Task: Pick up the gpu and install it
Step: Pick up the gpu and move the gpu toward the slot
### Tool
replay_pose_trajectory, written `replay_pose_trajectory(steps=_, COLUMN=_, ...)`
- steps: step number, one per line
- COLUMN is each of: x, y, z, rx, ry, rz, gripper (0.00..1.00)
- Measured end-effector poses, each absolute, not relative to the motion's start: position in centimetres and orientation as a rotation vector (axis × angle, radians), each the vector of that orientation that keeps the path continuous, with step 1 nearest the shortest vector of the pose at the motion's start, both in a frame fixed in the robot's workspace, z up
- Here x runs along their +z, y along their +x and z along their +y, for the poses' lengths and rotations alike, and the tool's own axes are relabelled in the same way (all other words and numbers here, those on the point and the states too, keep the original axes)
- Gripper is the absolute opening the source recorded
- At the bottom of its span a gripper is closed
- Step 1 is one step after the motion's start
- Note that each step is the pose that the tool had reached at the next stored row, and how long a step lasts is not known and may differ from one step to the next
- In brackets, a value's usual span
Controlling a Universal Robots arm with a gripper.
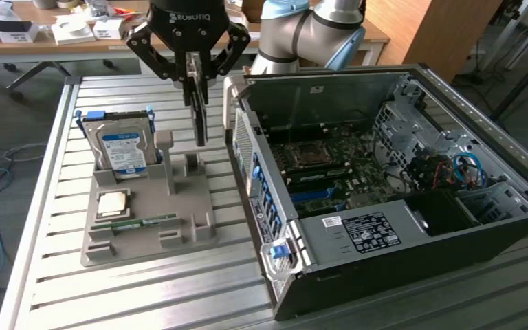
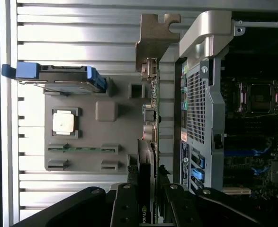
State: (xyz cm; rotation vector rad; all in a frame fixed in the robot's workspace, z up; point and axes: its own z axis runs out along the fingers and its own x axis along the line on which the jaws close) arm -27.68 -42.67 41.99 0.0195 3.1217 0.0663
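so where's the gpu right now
Exterior view: the gpu hangs upright in the end effector over the grey holder, hard drive on the exterior view's left, open computer case on its right.

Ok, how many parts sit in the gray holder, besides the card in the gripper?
3: hard drive upright at the far end of the holder, CPU flat midway, memory stick on its long edge nearer the camera. Nothing seems hidden.

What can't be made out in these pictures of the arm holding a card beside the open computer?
- gpu face: seen edge-on in both views.
- gpu's held end: partly hidden by the gripper, both views.
- Hard drive label text: too small, exterior view.
- Case interior: partly cut off by the wrist view's edge.
- Arm: cut off by the exterior view's top edge.
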Motion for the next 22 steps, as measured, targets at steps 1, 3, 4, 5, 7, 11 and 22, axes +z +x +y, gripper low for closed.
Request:
replay_pose_trajectory(steps=1, x=42.0, y=-27.4, z=-42.7, rx=0.066, ry=0.02, rz=3.122, gripper=0.26)
replay_pose_trajectory(steps=3, x=42.0, y=-26.8, z=-42.7, rx=0.066, ry=0.02, rz=3.122, gripper=0.26)
replay_pose_trajectory(steps=4, x=42.0, y=-26.5, z=-42.7, rx=0.066, ry=0.02, rz=3.122, gripper=0.26)
replay_pose_trajectory(steps=5, x=42.0, y=-26.2, z=-42.7, rx=0.066, ry=0.02, rz=3.122, gripper=0.26)
replay_pose_trajectory(steps=7, x=42.0, y=-25.6, z=-42.7, rx=0.066, ry=0.02, rz=3.123, gripper=0.26)
replay_pose_trajectory(steps=11, x=42.0, y=-24.3, z=-42.7, rx=0.066, ry=0.02, rz=3.123, gripper=0.26)
replay_pose_trajectory(steps=22, x=42.0, y=-20.3, z=-42.7, rx=0.066, ry=0.02, rz=3.125, gripper=0.26)
